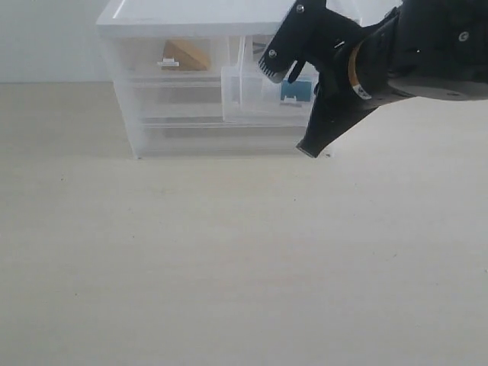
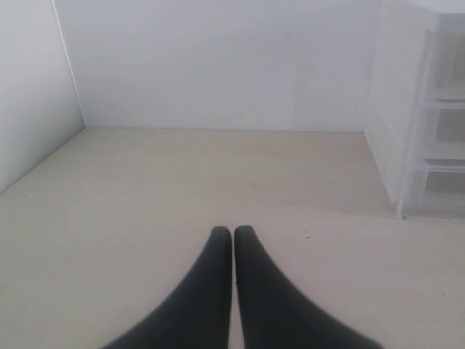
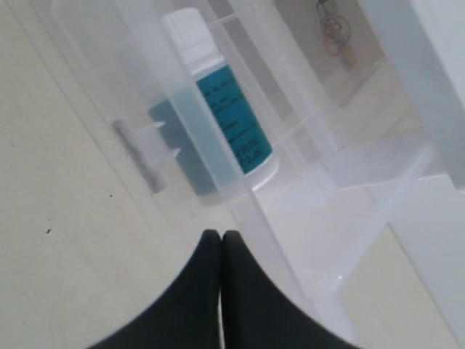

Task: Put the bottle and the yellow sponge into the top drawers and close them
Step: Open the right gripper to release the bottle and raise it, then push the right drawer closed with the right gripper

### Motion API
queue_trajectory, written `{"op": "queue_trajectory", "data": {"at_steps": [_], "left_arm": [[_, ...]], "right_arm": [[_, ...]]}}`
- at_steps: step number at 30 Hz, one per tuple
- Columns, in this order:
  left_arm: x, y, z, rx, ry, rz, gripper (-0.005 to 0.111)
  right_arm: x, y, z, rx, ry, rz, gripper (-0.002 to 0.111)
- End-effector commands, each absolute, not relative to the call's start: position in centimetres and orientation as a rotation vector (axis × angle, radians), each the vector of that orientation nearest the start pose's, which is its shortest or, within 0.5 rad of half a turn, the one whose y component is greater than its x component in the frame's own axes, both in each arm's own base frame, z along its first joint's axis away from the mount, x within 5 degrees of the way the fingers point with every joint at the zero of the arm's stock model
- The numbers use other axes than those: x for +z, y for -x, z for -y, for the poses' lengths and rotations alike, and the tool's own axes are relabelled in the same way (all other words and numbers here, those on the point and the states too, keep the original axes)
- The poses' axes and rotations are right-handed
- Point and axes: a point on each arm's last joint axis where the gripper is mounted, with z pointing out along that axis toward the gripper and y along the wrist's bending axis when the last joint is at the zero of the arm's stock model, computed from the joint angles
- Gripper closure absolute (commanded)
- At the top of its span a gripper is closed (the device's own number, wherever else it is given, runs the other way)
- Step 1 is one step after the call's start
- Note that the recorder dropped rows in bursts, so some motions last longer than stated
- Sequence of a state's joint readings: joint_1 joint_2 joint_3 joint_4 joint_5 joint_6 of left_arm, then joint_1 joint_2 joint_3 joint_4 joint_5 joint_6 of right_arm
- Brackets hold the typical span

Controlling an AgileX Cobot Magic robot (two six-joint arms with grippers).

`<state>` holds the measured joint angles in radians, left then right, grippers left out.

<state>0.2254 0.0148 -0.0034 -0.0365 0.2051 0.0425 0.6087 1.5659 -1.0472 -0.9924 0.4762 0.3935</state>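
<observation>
The yellow sponge (image 1: 187, 55) lies inside the left top drawer (image 1: 145, 57), which is pushed in. The right top drawer (image 1: 252, 95) stands pulled out, with the bottle (image 1: 296, 91) in it. In the right wrist view the bottle (image 3: 218, 102) lies on its side behind the drawer's clear front wall and white handle (image 3: 142, 153). My right gripper (image 1: 309, 149) (image 3: 221, 234) is shut and empty, just in front of that open drawer. My left gripper (image 2: 232, 231) is shut and empty over bare table, away from the cabinet's side (image 2: 414, 109); the exterior view does not show it.
Below the top drawers the white-topped cabinet (image 1: 191, 15) has full-width drawers (image 1: 213, 137), pushed in. The right arm (image 1: 427, 53) hides the cabinet's right side. The pale wooden table (image 1: 229, 259) spreads in front. A white wall (image 2: 218, 65) backs the table.
</observation>
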Motion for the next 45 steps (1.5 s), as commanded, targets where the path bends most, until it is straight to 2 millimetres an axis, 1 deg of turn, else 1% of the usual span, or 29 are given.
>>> {"op": "queue_trajectory", "data": {"at_steps": [1, 3, 5, 6, 8, 9, 11, 13, 15, 16, 17, 20, 22, 23, 24, 25, 26, 27, 29, 31, 33, 35, 36, 38, 41, 42, 43, 45], "left_arm": [[19.4, -5.6, -1.2, 0.152, 0.191, -1.695, 0.103], [19.4, -5.6, -1.2, 0.152, 0.191, -1.695, 0.103], [19.4, -5.6, -1.2, 0.152, 0.191, -1.695, 0.103], [19.4, -5.6, -1.2, 0.152, 0.191, -1.695, 0.103], [19.4, -5.6, -1.2, 0.152, 0.191, -1.695, 0.103], [19.4, -5.6, -1.2, 0.152, 0.191, -1.695, 0.103], [19.4, -5.6, -1.2, 0.152, 0.191, -1.695, 0.103], [19.4, -5.6, -1.2, 0.152, 0.191, -1.695, 0.103], [19.4, -5.6, -1.2, 0.152, 0.191, -1.695, 0.103], [19.4, -5.6, -1.2, 0.152, 0.191, -1.695, 0.103], [19.4, -5.6, -1.2, 0.152, 0.191, -1.695, 0.103], [19.4, -5.6, -1.2, 0.152, 0.191, -1.695, 0.103], [19.4, -5.6, -1.2, 0.152, 0.191, -1.695, 0.103], [19.4, -5.6, -1.2, 0.152, 0.191, -1.695, 0.103], [19.4, -5.6, -1.2, 0.152, 0.191, -1.695, 0.103], [19.4, -5.6, -1.2, 0.152, 0.191, -1.695, 0.103], [19.4, -5.6, -1.2, 0.152, 0.191, -1.695, 0.103], [19.4, -5.6, -1.2, 0.152, 0.191, -1.695, 0.103], [19.4, -5.6, -1.2, 0.152, 0.191, -1.695, 0.103], [19.4, -5.6, -1.2, 0.152, 0.191, -1.695, 0.103], [19.4, -5.6, -1.2, 0.152, 0.191, -1.695, 0.103], [19.4, -5.6, -1.2, 0.152, 0.191, -1.695, 0.103], [19.4, -5.6, -1.2, 0.152, 0.191, -1.695, 0.103], [19.4, -5.6, -1.2, 0.152, 0.191, -1.695, 0.103], [19.4, -5.6, -1.2, 0.152, 0.191, -1.695, 0.103], [19.4, -5.6, -1.2, 0.152, 0.191, -1.695, 0.103], [19.4, -5.6, -1.2, 0.152, 0.191, -1.695, 0.103], [19.4, -5.6, -1.2, 0.152, 0.191, -1.695, 0.103]], "right_arm": [[31.7, -31.0, -14.7, -0.608, 1.039, -1.747, 0.109], [32.8, -30.5, -14.3, -0.595, 0.997, -1.73, 0.109], [33.4, -30.3, -14.2, -0.591, 0.995, -1.701, 0.109], [33.4, -30.3, -14.3, -0.595, 0.999, -1.699, 0.109], [32.2, -30.9, -14.6, -0.6, 1.02, -1.726, 0.109], [32.0, -31.0, -14.6, -0.584, 1.005, -1.747, 0.109], [32.3, -30.6, -15.0, -0.485, 0.973, -1.763, 0.109], [32.0, -30.4, -15.5, -0.417, 1.005, -1.766, 0.109], [30.8, -30.5, -15.9, -0.369, 1.04, -1.812, 0.109], [29.5, -30.9, -16.3, -0.376, 1.098, -1.84, 0.109], [28.7, -31.2, -16.5, -0.377, 1.125, -1.856, 0.109], [27.4, -31.8, -16.9, -0.369, 1.155, -1.871, 0.109], [25.7, -33.1, -16.8, -0.357, 1.187, -1.862, 0.109], [25.4, -33.5, -16.7, -0.352, 1.189, -1.858, 0.109], [25.1, -34.5, -16.3, -0.328, 1.144, -1.872, 0.109], [25.1, -35.1, -16.1, -0.314, 1.105, -1.885, 0.109], [25.2, -36.3, -16.0, -0.286, 1.045, -1.893, 0.109], [25.3, -36.7, -16.0, -0.275, 1.028, -1.89, 0.109], [25.1, -38.1, -16.7, -0.265, 1.018, -1.88, 0.109], [24.4, -39.8, -17.4, -0.235, 0.95, -1.913, 0.109], [24.4, -40.2, -17.6, -0.203, 0.884, -1.938, 0.109], [24.7, -40.2, -17.7, -0.151, 0.794, -1.966, 0.109], [25.5, -40.0, -17.5, -0.131, 0.737, -1.974, 0.109], [26.1, -39.4, -17.0, -0.131, 0.692, -1.997, 0.109], [27.5, -37.6, -16.2, -0.127, 0.68, -1.986, 0.109], [27.5, -36.9, -15.9, -0.116, 0.675, -1.99, 0.109], [28.1, -36.1, -15.6, -0.098, 0.666, -1.979, 0.109], [28.5, -34.1, -14.9, -0.039, 0.628, -1.977, 0.109]]}}
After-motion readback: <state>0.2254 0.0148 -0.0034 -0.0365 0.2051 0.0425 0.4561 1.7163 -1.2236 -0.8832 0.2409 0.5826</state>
